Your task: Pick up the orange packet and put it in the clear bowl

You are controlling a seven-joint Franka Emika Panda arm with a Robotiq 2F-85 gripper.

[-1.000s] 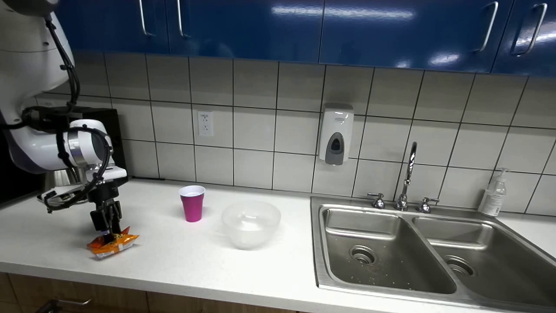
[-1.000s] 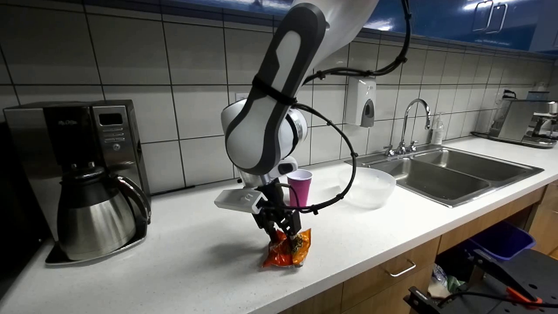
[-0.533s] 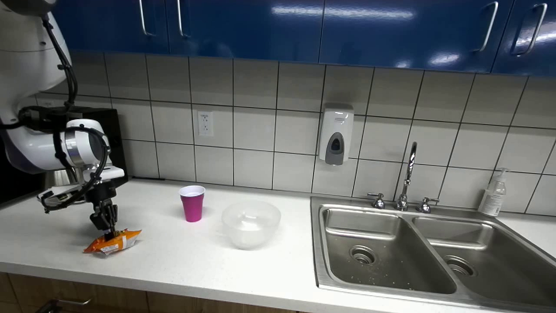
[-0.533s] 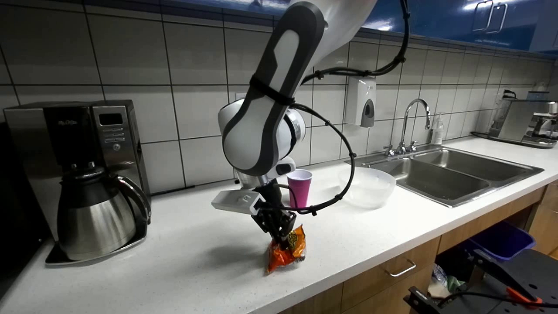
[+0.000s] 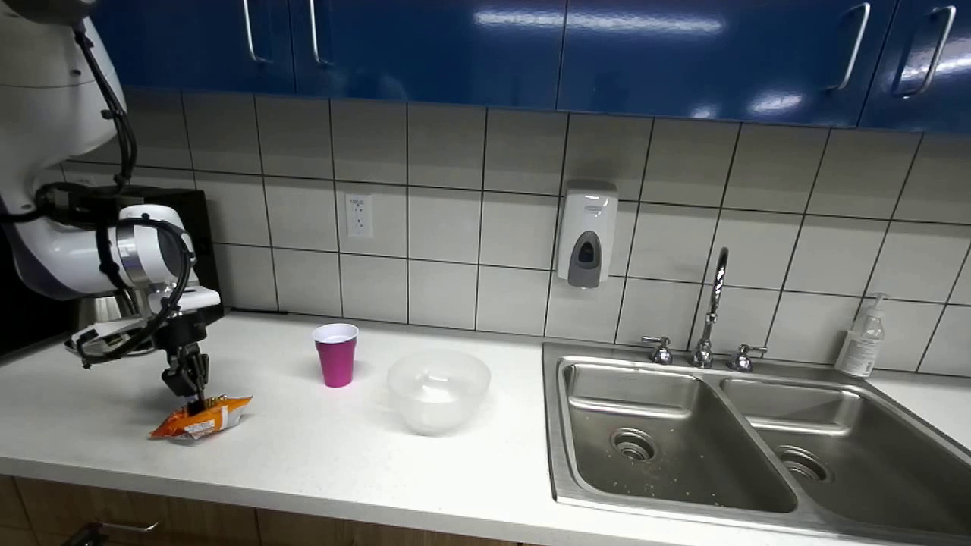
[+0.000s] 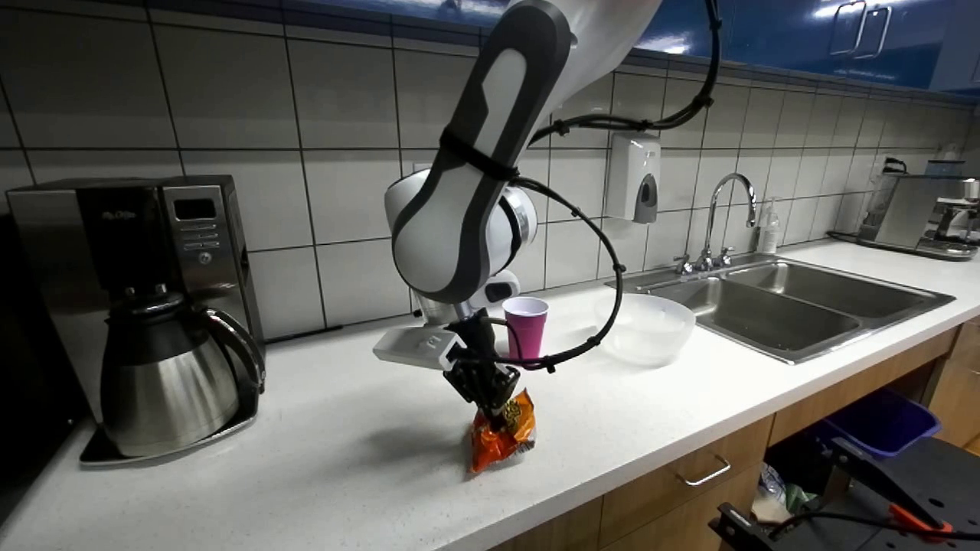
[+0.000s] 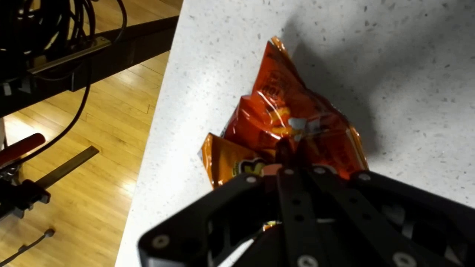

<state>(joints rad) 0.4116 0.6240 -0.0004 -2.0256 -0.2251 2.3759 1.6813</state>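
The orange packet [image 5: 220, 418] is crinkled, and a fold near its middle is pinched by my gripper [image 5: 196, 407], which points down at the left of the counter. In the wrist view the packet [image 7: 272, 107] bulges out ahead of the fingertips, which stand close together in the fold. Its lower corner is at or just above the counter; I cannot tell if it still touches. The clear bowl [image 5: 406, 398] stands upright, well to the right of the gripper. It shows in both exterior views, with nothing visible inside.
A purple cup [image 5: 336, 362] stands between gripper and bowl, nearer the wall. The steel sink [image 5: 557, 455] lies beyond the bowl. A coffee maker with its carafe [image 6: 172, 383] occupies the other end. The counter's front edge [image 7: 157, 100] runs close to the packet.
The gripper's fingers have shut on the packet, pinching it into a fold. In the last half second, gripper and packet have risen slightly. Bowl and cup have stayed put.
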